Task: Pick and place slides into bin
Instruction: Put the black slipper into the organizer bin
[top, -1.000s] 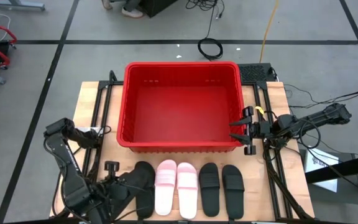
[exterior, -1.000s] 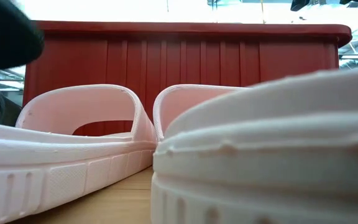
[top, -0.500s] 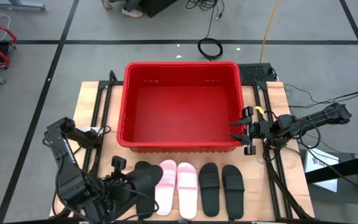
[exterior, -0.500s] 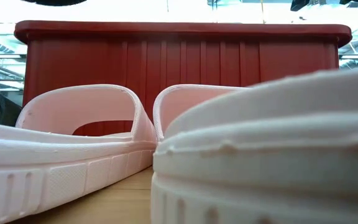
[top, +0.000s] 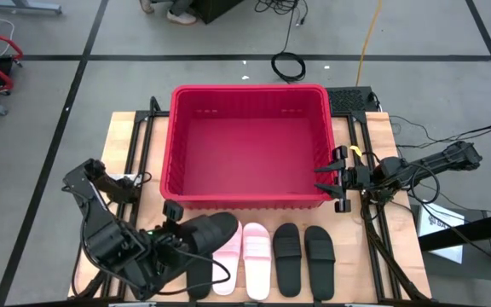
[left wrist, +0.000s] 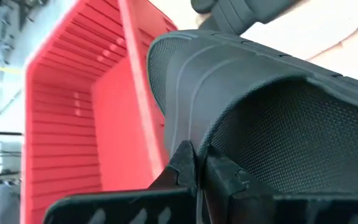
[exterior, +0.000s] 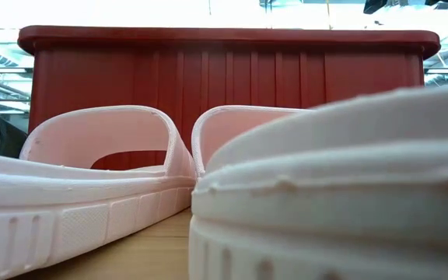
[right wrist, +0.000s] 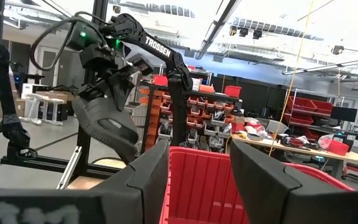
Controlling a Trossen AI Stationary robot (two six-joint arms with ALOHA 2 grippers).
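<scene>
We judge the task barely begun: the red bin (top: 250,145) holds nothing, and our left claw (top: 180,241) pinches one black slide (top: 205,234) by its edge, lifted above the worktop (top: 124,141) just short of the bin's near wall. Left in the row are two pale pink slides (top: 243,258) and two black slides (top: 303,256); another black one under the left arm is mostly hidden. Our right claw (top: 325,178) waits, fingers spread, at the bin's right wall.
</scene>
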